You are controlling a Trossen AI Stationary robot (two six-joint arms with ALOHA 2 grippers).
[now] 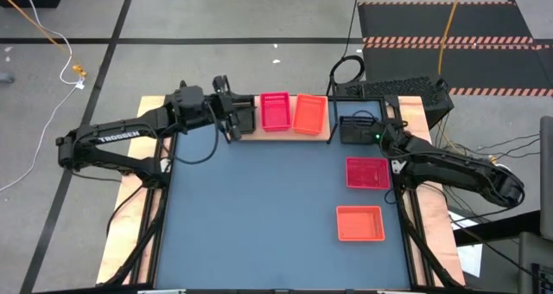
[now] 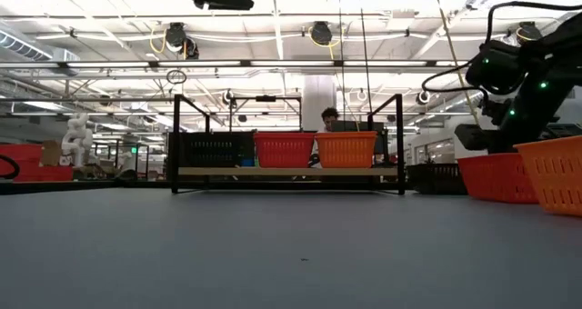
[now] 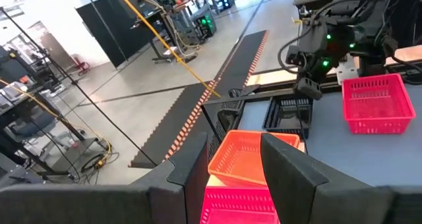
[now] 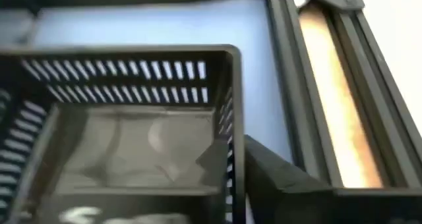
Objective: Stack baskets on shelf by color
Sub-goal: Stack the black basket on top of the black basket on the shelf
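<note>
Baskets task: blue-grey table (image 1: pixel 259 216) carries the wooden shelf (image 1: pixel 285 135) at its far edge, three baskets across it: black basket (image 1: pixel 245 118) on the left end, pink-red basket (image 1: pixel 275 111) in the middle, orange basket (image 1: pixel 310 113) on the right. Left arm reaches over the shelf's left end, left gripper (image 1: pixel 233 112) high above the black basket there, fingers (image 3: pixel 280 165) parted, nothing seen pinched between them. Right arm comes in from the right side, right gripper (image 1: pixel 373 131) at a second black basket (image 1: pixel 356 128) on the table just right of the shelf, one finger (image 4: pixel 277 178) against its mesh side wall (image 4: pixel 232 138); cannot tell if clamped. Loose on the table's right side: another pink-red basket (image 1: pixel 367 172), then another orange basket (image 1: pixel 359 223) nearer the front.
</note>
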